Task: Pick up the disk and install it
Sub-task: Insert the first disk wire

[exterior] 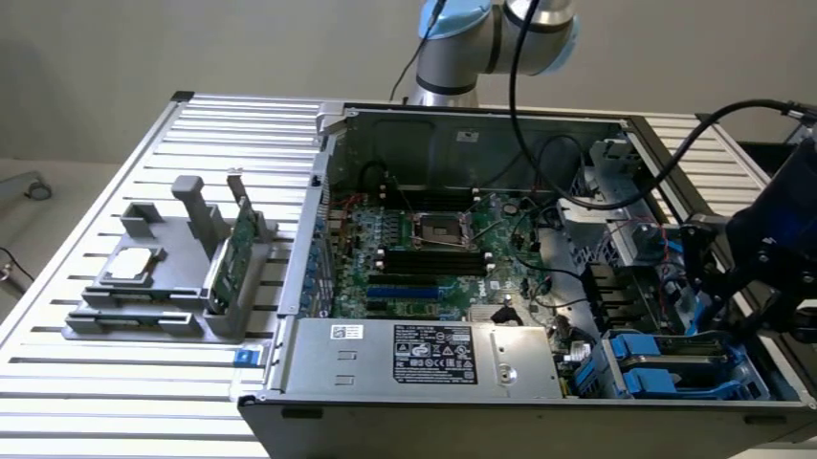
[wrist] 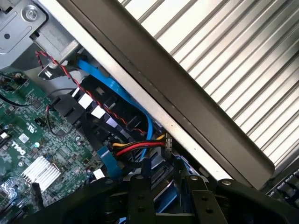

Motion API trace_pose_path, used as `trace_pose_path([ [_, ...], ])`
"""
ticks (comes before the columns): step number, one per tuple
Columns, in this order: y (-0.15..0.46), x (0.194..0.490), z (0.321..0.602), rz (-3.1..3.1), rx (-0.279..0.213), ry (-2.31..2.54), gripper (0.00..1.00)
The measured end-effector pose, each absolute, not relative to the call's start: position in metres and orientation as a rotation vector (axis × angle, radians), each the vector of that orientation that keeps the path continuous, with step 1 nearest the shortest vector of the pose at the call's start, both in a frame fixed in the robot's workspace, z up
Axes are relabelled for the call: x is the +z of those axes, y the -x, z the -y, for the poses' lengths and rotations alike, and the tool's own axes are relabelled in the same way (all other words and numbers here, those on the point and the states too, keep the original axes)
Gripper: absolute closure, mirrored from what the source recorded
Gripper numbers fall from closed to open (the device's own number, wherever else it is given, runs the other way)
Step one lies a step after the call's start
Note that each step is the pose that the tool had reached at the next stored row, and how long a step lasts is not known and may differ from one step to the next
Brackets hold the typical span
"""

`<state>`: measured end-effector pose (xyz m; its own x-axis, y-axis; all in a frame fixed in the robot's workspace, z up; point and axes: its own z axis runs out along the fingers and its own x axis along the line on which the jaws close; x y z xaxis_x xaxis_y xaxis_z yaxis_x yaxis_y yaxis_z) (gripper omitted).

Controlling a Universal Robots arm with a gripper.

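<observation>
My black gripper [exterior: 734, 311] hangs over the right end of the open computer case [exterior: 297, 277], just above the drive bay with its blue plastic rails [exterior: 657, 368]. In the wrist view the two dark fingers [wrist: 140, 198] stand partway closed around a thin blue and grey edge, which looks like the disk [wrist: 164, 201] seen edge-on in its blue carrier. Most of the disk is hidden behind the gripper. Blue and red-yellow cables [wrist: 135, 145] run just ahead of the fingers, along the case's side wall [wrist: 154, 88].
The case lies on a slatted metal table [exterior: 115, 382], with the motherboard [exterior: 434, 249] in the middle and the power supply [exterior: 422, 354] at the front. On the exterior view's left, a grey holder [exterior: 166, 311] carries a small silver chip [exterior: 134, 266] and an upright green card [exterior: 228, 253].
</observation>
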<state>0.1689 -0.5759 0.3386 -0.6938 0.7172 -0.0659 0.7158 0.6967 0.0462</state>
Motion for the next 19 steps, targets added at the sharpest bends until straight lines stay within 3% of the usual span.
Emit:
trace_pose_path([
  [19,-0.1718,0.338,0.5671,-2.819,0.005,-1.264,0.67],
])
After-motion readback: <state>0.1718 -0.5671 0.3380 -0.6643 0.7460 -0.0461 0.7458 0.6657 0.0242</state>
